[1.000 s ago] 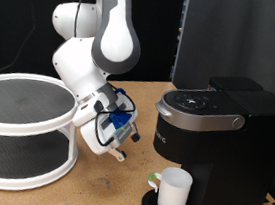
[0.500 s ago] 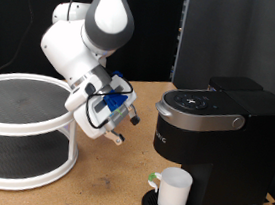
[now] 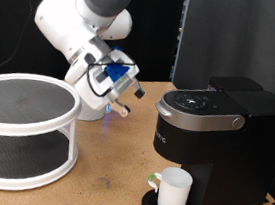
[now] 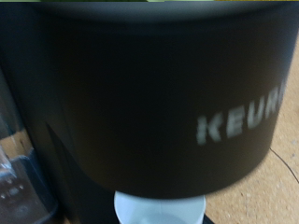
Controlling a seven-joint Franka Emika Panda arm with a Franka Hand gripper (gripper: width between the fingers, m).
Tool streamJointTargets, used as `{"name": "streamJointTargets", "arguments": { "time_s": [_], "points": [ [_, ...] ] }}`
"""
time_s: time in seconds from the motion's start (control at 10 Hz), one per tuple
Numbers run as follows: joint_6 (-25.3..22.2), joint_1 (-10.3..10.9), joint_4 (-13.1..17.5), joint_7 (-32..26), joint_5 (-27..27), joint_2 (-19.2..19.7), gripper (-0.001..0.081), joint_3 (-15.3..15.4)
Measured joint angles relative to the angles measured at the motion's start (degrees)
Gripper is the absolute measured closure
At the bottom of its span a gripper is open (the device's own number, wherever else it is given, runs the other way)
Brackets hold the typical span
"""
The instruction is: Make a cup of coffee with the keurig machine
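The keurig machine (image 3: 218, 143) stands at the exterior view's right with its lid down. It is matte black with a silver-grey handle and round top buttons. The white cup (image 3: 174, 191) stands upright on its drip tray under the spout. My gripper (image 3: 123, 108) hangs in the air to the left of the machine, about level with its top and clear of it. Its fingers look open with nothing between them. In the wrist view the machine's front (image 4: 159, 103) fills the picture, blurred, with the cup's rim (image 4: 159, 207) below. The fingers do not show there.
A white two-tier round rack (image 3: 20, 118) stands at the exterior view's left on the wooden table (image 3: 108, 175). A tall black panel (image 3: 201, 35) stands behind the machine. The white arm (image 3: 81, 25) rises above the rack.
The arm has swung the gripper up from just above the table to about the height of the machine's top. The cup and the machine have not moved.
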Motion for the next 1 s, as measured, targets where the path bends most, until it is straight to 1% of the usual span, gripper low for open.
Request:
{"name": "streamJointTargets", "arguments": {
  "time_s": [0.2,0.3,0.5,0.6,0.8,1.0],
  "points": [
    [-2.16,-0.22,0.46,5.53,-4.89,-4.10,0.0003,0.02],
    [-3.02,-0.43,0.11,7.45,-6.56,-5.84,0.0003,0.02],
    [-3.24,-0.43,0.11,7.44,-6.13,-5.81,0.0003,-0.05],
    [-4.24,-0.43,0.32,7.44,-5.83,-6.24,0.0003,-0.42],
    [-6.41,-0.45,0.78,8.81,-5.86,-8.32,0.0003,-1.26],
    [-7.94,-0.70,0.78,10.85,-7.26,-11.11,0.0003,-1.52]
  ]
}}
